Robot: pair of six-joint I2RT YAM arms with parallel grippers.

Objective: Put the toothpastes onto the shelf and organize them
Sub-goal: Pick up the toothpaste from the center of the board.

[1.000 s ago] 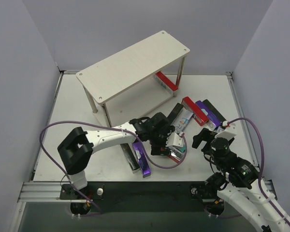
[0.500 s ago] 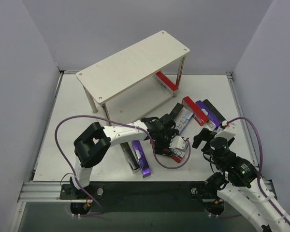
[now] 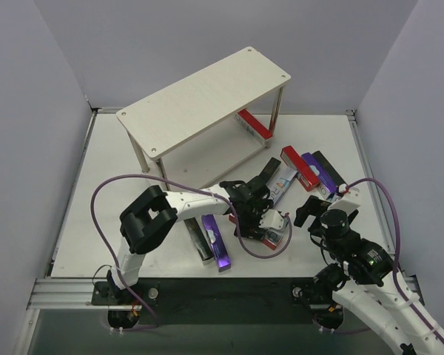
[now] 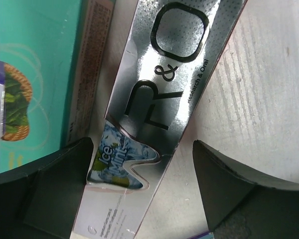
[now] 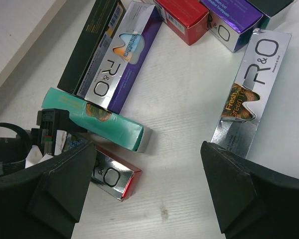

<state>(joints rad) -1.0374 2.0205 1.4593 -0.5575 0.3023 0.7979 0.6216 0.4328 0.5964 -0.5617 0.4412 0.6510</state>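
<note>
The pale wood shelf (image 3: 207, 100) stands at the back, with one red toothpaste (image 3: 255, 124) on its lower board. Other toothpastes lie on the table: black (image 3: 268, 171), silver-purple (image 3: 283, 183), red (image 3: 299, 168) and purple (image 3: 320, 174). My left gripper (image 3: 257, 216) is low over a small pile. In its wrist view it (image 4: 144, 184) stands open astride a silver Ice Mint carton (image 4: 154, 99), next to a teal carton (image 4: 35, 74). My right gripper (image 5: 152, 194) hangs open above bare table, between a red carton (image 5: 112, 174) and a silver Fresh Green carton (image 5: 249, 89).
A purple carton (image 3: 216, 240) and a black carton (image 3: 197, 238) lie side by side near the front edge, left of the pile. The left arm's purple cable (image 3: 103, 200) loops over the table. Grey walls close in both sides.
The left arm has swung its elbow right and pushed its gripper a little farther into the pile. The right arm has hardly moved.
</note>
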